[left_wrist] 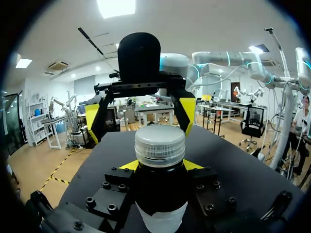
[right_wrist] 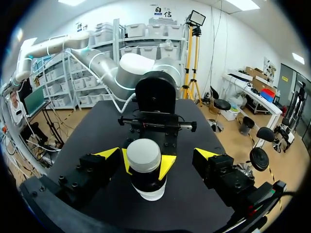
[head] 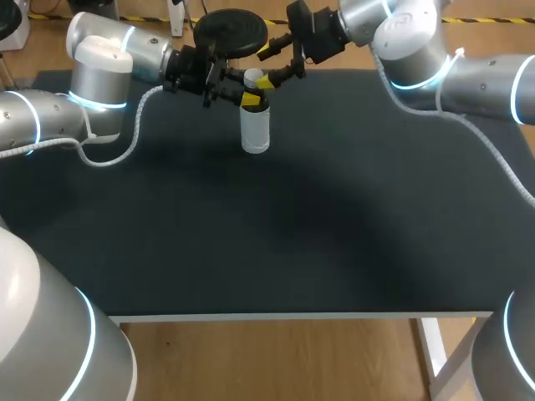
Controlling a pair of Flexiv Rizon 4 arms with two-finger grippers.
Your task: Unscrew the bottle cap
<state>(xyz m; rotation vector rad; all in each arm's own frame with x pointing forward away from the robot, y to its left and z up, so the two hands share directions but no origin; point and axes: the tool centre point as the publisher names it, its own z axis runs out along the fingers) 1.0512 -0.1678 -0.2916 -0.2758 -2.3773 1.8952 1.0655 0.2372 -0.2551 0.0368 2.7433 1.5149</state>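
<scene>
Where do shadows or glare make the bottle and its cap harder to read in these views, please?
Head view: a broad soft shadow darkens the table across its middle, while the bottle stands in the lighter far part. Left wrist view: the cap carries a pale sheen on top, ribs readable. Right wrist view: the cap is evenly bright white, almost without surface detail.

bottle (head: 255,134): black, white label around the body. cap (left_wrist: 160,144): pale grey, ribbed. counter (head: 292,234): black, white edge. left pincer (left_wrist: 160,167), right pincer (right_wrist: 158,155): black, yellow tips. left arm (head: 100,63), right arm (head: 410,42): silver, cyan rings.
</scene>
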